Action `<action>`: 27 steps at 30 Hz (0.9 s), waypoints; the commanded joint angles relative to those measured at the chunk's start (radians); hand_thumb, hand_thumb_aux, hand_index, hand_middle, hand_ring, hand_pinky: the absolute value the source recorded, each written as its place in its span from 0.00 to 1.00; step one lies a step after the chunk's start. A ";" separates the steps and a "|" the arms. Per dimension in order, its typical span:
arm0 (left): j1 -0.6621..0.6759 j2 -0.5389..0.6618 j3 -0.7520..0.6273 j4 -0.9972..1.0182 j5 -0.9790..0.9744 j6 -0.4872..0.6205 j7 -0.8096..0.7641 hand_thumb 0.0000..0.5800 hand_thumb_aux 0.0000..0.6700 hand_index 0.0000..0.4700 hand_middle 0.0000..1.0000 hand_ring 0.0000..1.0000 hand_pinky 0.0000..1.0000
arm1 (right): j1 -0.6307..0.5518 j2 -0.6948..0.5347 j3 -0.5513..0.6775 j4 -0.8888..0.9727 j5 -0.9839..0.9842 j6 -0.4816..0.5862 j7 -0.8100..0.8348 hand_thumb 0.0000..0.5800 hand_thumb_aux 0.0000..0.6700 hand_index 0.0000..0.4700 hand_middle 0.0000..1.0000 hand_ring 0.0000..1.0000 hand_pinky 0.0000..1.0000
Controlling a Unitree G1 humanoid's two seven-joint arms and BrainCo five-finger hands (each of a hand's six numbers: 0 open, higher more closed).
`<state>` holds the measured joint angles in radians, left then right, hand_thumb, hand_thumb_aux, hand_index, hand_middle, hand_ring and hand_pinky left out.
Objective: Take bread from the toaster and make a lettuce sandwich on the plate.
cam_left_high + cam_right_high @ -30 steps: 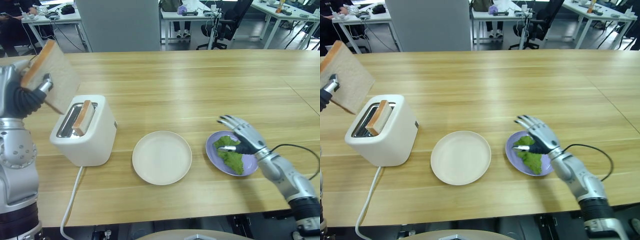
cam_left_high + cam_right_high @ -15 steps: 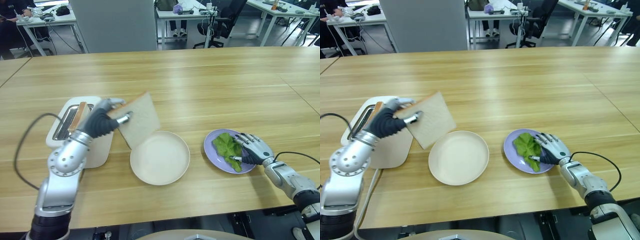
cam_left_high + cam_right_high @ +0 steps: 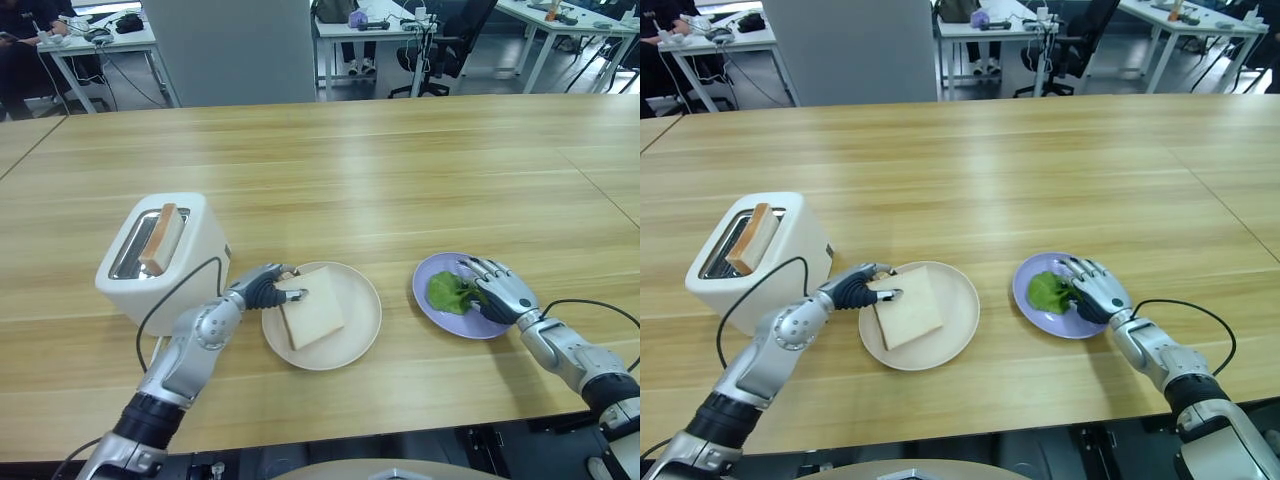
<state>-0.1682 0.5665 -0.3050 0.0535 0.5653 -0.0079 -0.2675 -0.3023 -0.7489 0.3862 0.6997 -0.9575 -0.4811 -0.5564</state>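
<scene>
Lift your left hand (image 3: pixel 262 292), pinching the left edge of the pale square bread slice (image 3: pixel 312 312), away without dragging. The slice lies flat, left of centre on the round cream plate (image 3: pixel 360 312), long axis near-to-far, far end leaning left. Right of the plate, your right hand (image 3: pixel 497 292): hold unclear.

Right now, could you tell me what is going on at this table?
The robot is making a sandwich. Its left hand has its fingers on the edge of a slice of bread lying flat on the cream plate. A second slice stands in the toaster. The right hand grips the lettuce on the purple plate; no lettuce is on the bread yet.
</scene>
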 commanded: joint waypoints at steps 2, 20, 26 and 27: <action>-0.059 0.002 -0.079 0.097 0.160 -0.082 0.130 0.00 0.00 0.00 0.00 0.00 0.00 | 0.040 -0.035 -0.050 -0.185 0.033 -0.014 -0.040 1.00 1.00 0.98 0.00 0.00 0.00; 0.080 0.128 0.181 -0.359 0.408 0.013 0.311 0.00 0.00 0.00 0.00 0.00 0.00 | -0.048 0.231 0.087 -0.417 0.027 -0.085 0.181 1.00 1.00 0.98 0.00 0.00 0.00; 0.172 0.132 0.437 -0.567 0.446 0.098 0.303 0.00 0.00 0.00 0.00 0.00 0.00 | -0.170 0.336 0.151 -0.256 0.009 -0.103 0.171 1.00 1.00 0.98 0.00 0.00 0.00; 0.186 0.132 0.471 -0.586 0.455 0.110 0.296 0.00 0.00 0.00 0.00 0.00 0.00 | -0.190 0.354 0.164 -0.220 0.004 -0.102 0.166 1.00 1.00 0.98 0.00 0.00 0.00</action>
<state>-0.0085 0.6957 0.1086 -0.4958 0.9967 0.0800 0.0471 -0.4648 -0.4160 0.5208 0.4082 -0.9354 -0.5806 -0.3880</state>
